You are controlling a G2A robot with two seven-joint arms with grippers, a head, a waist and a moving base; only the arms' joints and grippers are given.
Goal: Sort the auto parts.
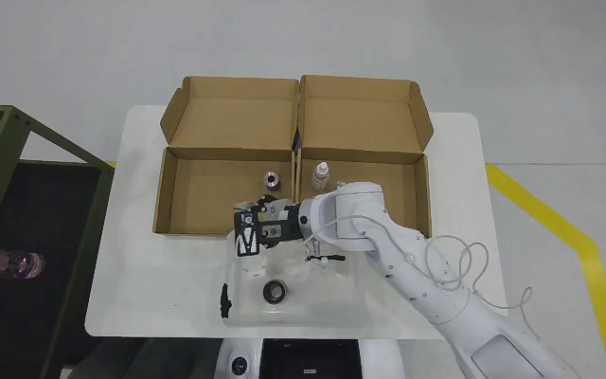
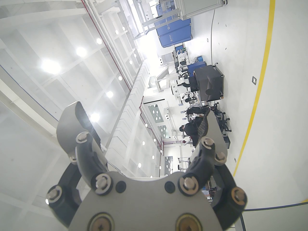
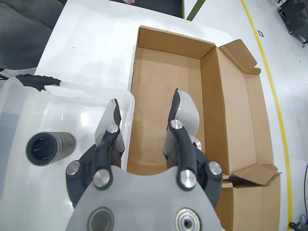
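Jaws of the right gripper (image 3: 146, 99) are parted and empty, held over the bin (image 3: 96, 90) rim beside the left box (image 3: 154, 78). 1 bearing (image 3: 50, 148) is seen lying in the bin. 1 small part (image 1: 270, 178) is seen in the left box, 1 bottle-shaped part (image 1: 322, 173) in the right box (image 1: 379, 194). Left gripper (image 2: 142, 111) jaws are likewise parted, empty

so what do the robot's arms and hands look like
The right arm is white, with rounded links and a thin pale cable looped alongside. The right hand and left hand have grey plates, black linkages, silver screws and pale fingers with black ribbed pads.
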